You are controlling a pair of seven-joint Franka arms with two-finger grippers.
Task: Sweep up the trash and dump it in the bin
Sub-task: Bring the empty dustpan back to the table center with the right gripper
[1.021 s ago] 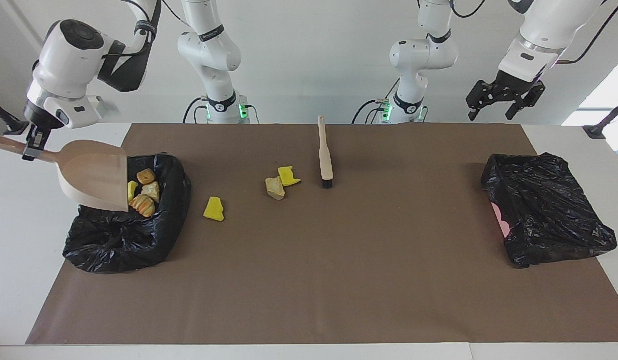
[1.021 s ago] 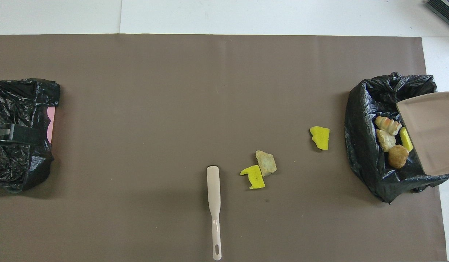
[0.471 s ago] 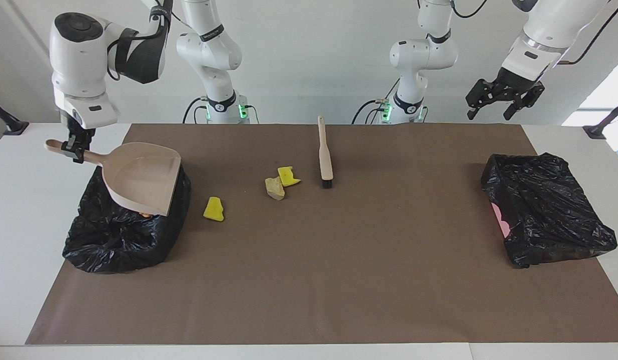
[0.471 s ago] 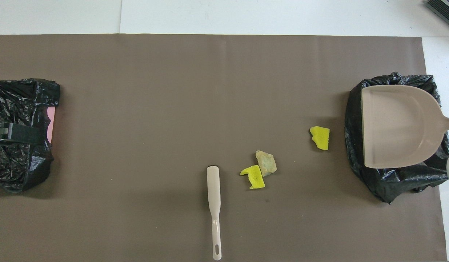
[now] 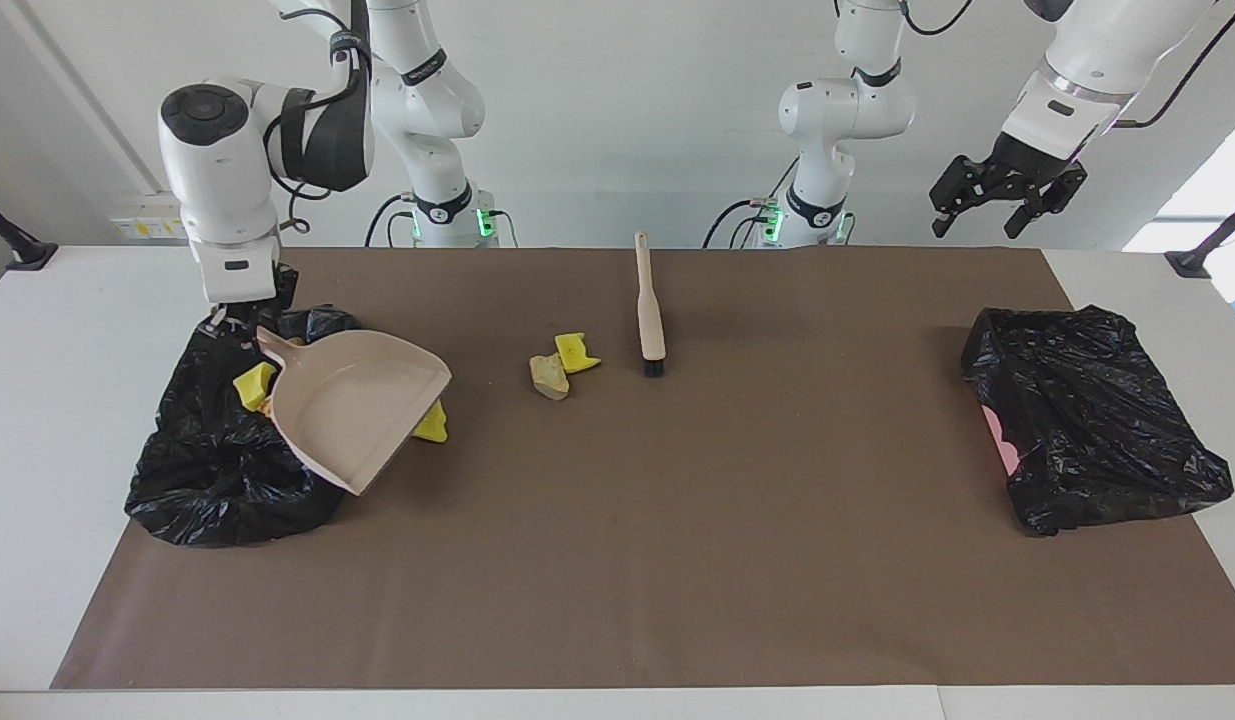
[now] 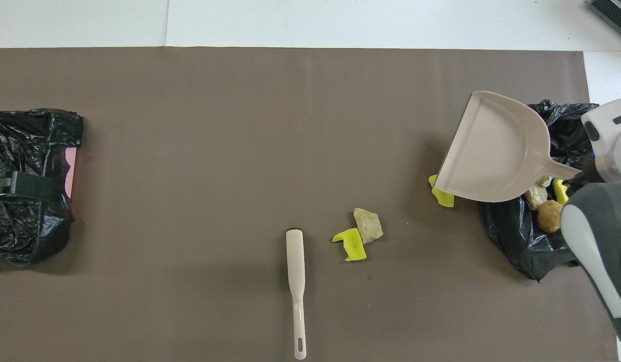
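Observation:
My right gripper is shut on the handle of the pale dustpan, held in the air over the edge of the black-bagged bin, its mouth toward the table's middle. Several trash pieces lie in the bin, one of them yellow. A yellow sponge piece lies on the mat beside the bin, partly covered by the dustpan. A tan lump and a yellow sponge lie together near the brush. My left gripper is open and empty, up in the air, waiting.
A second black bag with a pink edge lies at the left arm's end of the brown mat. The brush lies with its handle toward the robots.
The right arm has swung the dustpan from tipped over the bin to level, then toward the table's middle, over the nearest yellow piece. The left arm has barely moved.

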